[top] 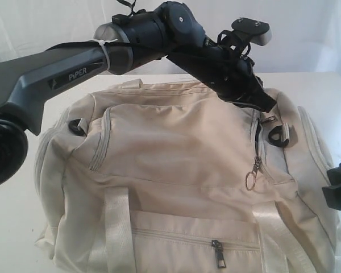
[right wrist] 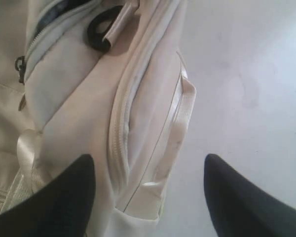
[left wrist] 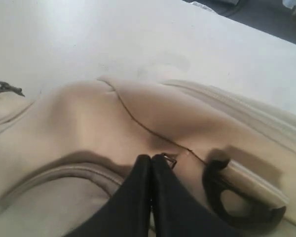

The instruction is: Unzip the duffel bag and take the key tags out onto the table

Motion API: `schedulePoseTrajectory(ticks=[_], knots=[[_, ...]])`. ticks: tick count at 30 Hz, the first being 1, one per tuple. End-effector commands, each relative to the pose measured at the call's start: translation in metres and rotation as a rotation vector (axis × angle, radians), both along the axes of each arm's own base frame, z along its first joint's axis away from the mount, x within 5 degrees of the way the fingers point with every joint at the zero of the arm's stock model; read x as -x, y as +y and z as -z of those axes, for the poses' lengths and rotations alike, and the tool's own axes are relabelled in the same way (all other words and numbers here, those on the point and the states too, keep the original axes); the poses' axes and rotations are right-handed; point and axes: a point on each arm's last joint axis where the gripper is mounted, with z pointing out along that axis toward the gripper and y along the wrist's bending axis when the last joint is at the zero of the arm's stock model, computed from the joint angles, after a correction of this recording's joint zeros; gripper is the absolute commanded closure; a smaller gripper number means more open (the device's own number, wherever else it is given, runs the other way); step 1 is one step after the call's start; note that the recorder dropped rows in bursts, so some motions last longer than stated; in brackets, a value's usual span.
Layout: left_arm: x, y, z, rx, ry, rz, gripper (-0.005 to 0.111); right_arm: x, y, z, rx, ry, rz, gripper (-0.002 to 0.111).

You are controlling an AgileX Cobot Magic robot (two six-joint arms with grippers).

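Right now the duffel bag [top: 176,148] is lying on the white counter [top: 11,227], its cream top panel bulging up under the left claw [top: 268,105], which is reaching across from the left arm to the bag's far right shoulder. Seen from the left wrist, that claw [left wrist: 151,157] is pressing its two black fingers [left wrist: 133,197] flat together with no gap showing, and a small metal zipper pull [left wrist: 168,160] is peeking out right at the tips (whether it is pinched between them or only touching them is not clear). Just beside the closed claw a black strap ring [left wrist: 227,202] is sitting on its pale webbing tab. Below the claw on the bag's top, another zipper pull [top: 253,173] is hanging with a thin ring on it. The right claw [right wrist: 148,192] is hovering with its fingers spread wide apart and gripping nothing; the bag's end panel with its curved side zipper [right wrist: 119,133] is lying under one finger, and bare counter is lying under the other.
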Motion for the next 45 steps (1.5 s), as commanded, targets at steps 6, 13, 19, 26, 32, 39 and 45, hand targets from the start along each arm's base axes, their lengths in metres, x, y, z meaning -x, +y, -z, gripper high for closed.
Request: schedulePoseTrajectory(ticks=[6, 13, 19, 26, 32, 39, 45], knots=[[0.017, -0.019, -0.002, -0.041, -0.176, 0.166, 0.042, 0.0, 0.0, -0.003, 0.001, -0.025, -0.003, 0.049], [0.016, -0.027, 0.018, -0.143, -0.237, 0.172, 0.063, 0.0, 0.0, -0.003, 0.001, -0.025, -0.003, 0.049], [0.009, -0.025, 0.018, -0.158, -0.253, 0.105, 0.063, 0.0, 0.0, -0.003, 0.001, -0.025, -0.003, 0.049], [0.007, -0.025, 0.019, -0.143, -0.255, 0.079, 0.078, 0.0, 0.0, -0.003, 0.001, -0.025, -0.003, 0.049], [0.01, -0.024, 0.018, -0.157, -0.235, 0.1, 0.107, 0.0, 0.0, -0.003, 0.002, -0.029, -0.005, 0.049], [0.015, -0.02, -0.007, -0.148, -0.28, 0.103, 0.107, -0.001, 0.0, -0.004, 0.001, -0.032, -0.007, 0.049], [0.013, -0.011, -0.022, -0.178, -0.34, 0.058, 0.107, -0.001, 0.0, -0.004, -0.001, -0.037, -0.009, 0.049]])
